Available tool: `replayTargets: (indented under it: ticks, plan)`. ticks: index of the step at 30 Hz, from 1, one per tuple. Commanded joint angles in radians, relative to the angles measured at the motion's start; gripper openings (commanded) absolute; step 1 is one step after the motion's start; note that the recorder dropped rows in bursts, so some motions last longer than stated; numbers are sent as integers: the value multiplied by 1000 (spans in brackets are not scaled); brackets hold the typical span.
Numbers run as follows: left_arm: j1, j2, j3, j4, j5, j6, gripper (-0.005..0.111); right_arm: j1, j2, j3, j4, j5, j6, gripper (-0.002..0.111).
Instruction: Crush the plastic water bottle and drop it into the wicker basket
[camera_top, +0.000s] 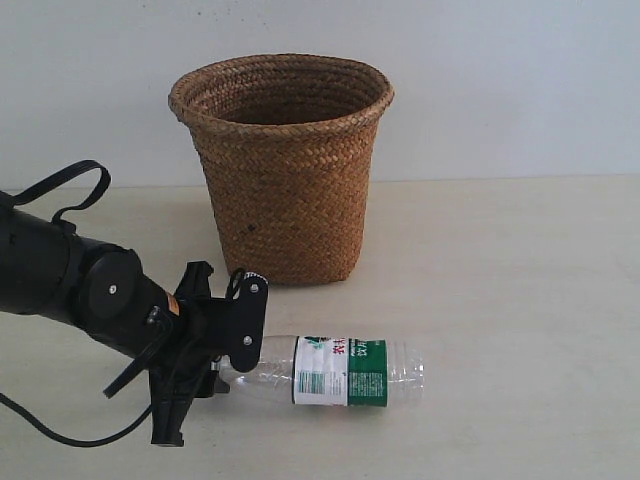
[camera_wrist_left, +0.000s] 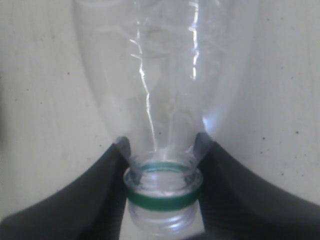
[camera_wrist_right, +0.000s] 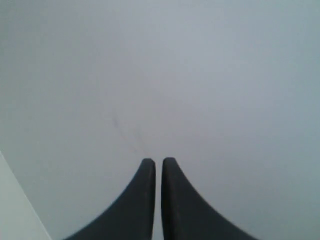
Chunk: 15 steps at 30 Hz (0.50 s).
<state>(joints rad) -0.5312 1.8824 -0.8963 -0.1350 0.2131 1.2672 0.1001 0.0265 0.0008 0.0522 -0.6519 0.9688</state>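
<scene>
Two black fingers (camera_wrist_left: 100, 200) of the left gripper (camera_wrist_left: 162, 172) are pressed against the plastic water bottle (camera_wrist_left: 160, 75), one on each side of its neck, where the clear shoulder narrows toward a green ring (camera_wrist_left: 162, 199). The jaws are drawn in to the width of the neck, and the bottle is held between them.

In the exterior view the wicker basket (camera_top: 282, 170) is seen standing upright on a pale table (camera_top: 520, 300), close to a light wall (camera_top: 500, 80). Its flared braided rim is turned upward, and a small dark spot is visible on its side. The plastic water bottle (camera_top: 340, 372) is laid on its side on the table in front of the basket, on the camera's side of it, near its foot but apart from it. The bottle's base is pointed to the right of the basket's foot, and its neck to the left. A white-and-green label is wrapped round its middle. The left gripper (camera_top: 232, 360) is placed at the neck end, in front of the basket and to its left, carried by a black arm (camera_top: 70, 285) with a looped cable.

The right gripper (camera_wrist_right: 158, 162) is shown against a plain grey surface. Its two dark fingers are brought almost together, with only a thin slit between them, and nothing is held there.
</scene>
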Motion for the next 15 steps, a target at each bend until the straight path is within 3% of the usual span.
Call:
replayTargets:
  ticks: [1,9,12,15]
  plan:
    - [-3,4,-5,-7,1,-13,4,0,-4,-1,-35,-37,108,1]
    - [-3,4,-5,-7,1,-13,4,0,92,-222,-377,156,104,1]
    - [-3,4,-5,-7,1,-13,4,0,252,-319,-574,186,303,1]
    - [-3,4,-5,-7,1,-13,4,0,471,-422,-1008,175,663,1]
